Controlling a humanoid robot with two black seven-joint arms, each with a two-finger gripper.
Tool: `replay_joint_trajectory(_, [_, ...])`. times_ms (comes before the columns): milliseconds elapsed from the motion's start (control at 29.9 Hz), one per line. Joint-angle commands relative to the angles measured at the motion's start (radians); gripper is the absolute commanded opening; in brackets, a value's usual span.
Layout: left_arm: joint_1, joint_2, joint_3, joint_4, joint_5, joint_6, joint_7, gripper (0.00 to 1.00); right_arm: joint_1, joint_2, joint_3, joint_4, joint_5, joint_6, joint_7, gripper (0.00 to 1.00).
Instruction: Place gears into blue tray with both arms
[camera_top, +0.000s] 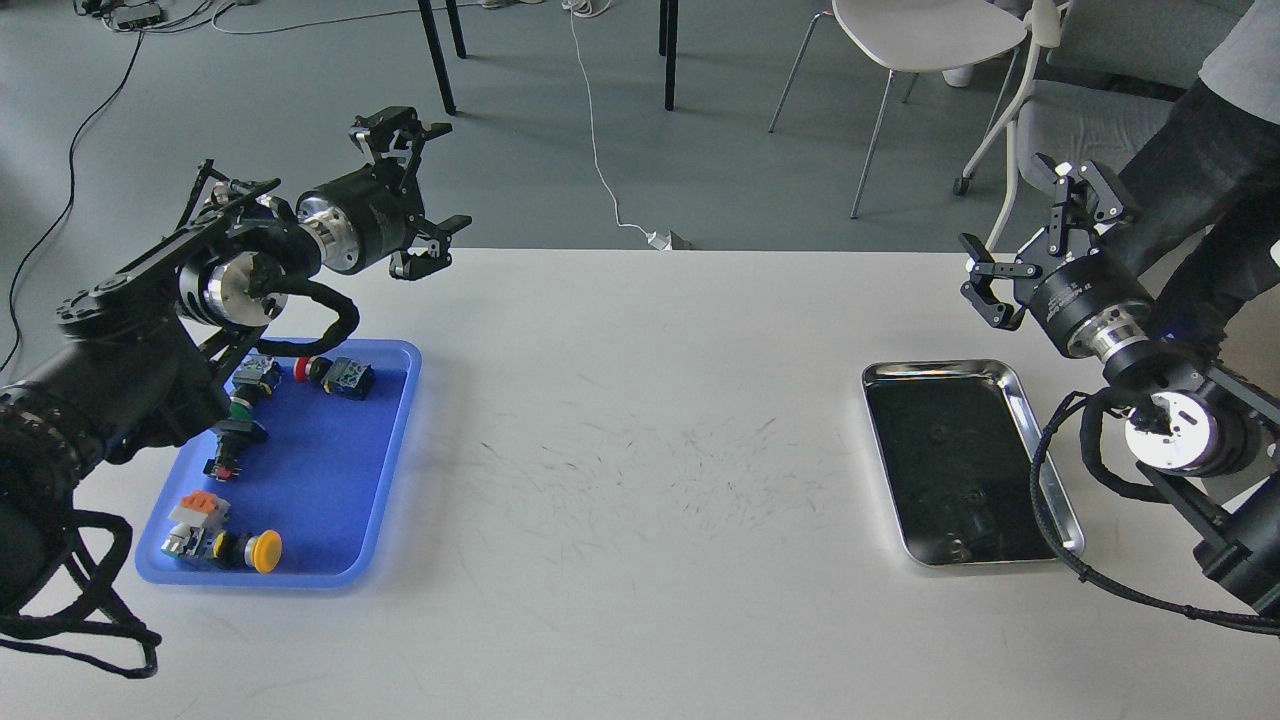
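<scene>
The blue tray (330, 470) lies at the table's left and holds several coloured push-button switches; I see no gears in it. In the dark floor of the silver tray, a faint small round shape (940, 432) may be a gear, but it is too dim to tell. My left gripper (448, 176) hangs open above the table's far edge, beyond the blue tray's far corner, with nothing between its fingers. My right gripper (1008, 205) is open and empty too, raised past the far right corner of the silver tray.
The silver steel tray (1050, 470) sits at the right, near my right arm. In the blue tray are a yellow-capped switch (262, 551) and a red-capped one (335, 375). Chairs and a standing person are beyond the table's far right. Cables run across the floor.
</scene>
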Motion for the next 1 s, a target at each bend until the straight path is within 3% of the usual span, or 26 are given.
replay_joint_trajectory(0, [0.008, 0.001, 0.002, -0.001, 0.0, -0.001, 0.0, 0.99, 0.0, 0.003, 0.0, 0.0, 0.0, 0.0, 0.0, 0.99])
replay_joint_trajectory(100, [0.025, 0.002, 0.005, 0.0, 0.0, -0.003, -0.006, 0.99, 0.001, 0.002, 0.0, -0.001, 0.0, 0.0, 0.0, 0.99])
replay_joint_trajectory(201, [0.032, 0.013, -0.001, -0.009, 0.0, -0.009, -0.052, 0.99, 0.001, 0.002, 0.002, 0.0, 0.0, 0.001, 0.0, 0.99])
replay_joint_trajectory(401, [0.026, 0.037, -0.001, -0.006, -0.012, -0.059, -0.049, 0.99, 0.001, -0.001, 0.003, 0.0, 0.0, 0.003, 0.0, 0.99])
replay_joint_trajectory(468, [0.025, 0.041, -0.005, -0.006, -0.014, -0.09, -0.04, 0.99, 0.001, -0.001, 0.003, 0.0, 0.0, 0.003, 0.0, 0.99])
replay_joint_trajectory(535, [0.026, 0.053, -0.003, 0.002, -0.015, -0.132, 0.005, 0.99, 0.001, -0.003, 0.002, 0.002, 0.0, 0.005, 0.0, 0.99])
replay_joint_trajectory(568, [0.026, 0.057, -0.011, -0.006, -0.017, -0.133, 0.031, 0.99, 0.001, -0.004, 0.002, 0.002, 0.0, 0.005, 0.0, 0.99])
replay_joint_trajectory(836, [0.023, 0.048, -0.09, -0.001, -0.037, -0.115, 0.101, 0.99, 0.001, -0.003, 0.002, 0.0, 0.0, 0.005, 0.0, 0.99])
replay_joint_trajectory(969, [0.028, 0.047, -0.089, -0.001, -0.04, -0.064, 0.094, 0.99, 0.001, -0.003, 0.002, 0.0, 0.0, 0.005, 0.0, 0.99])
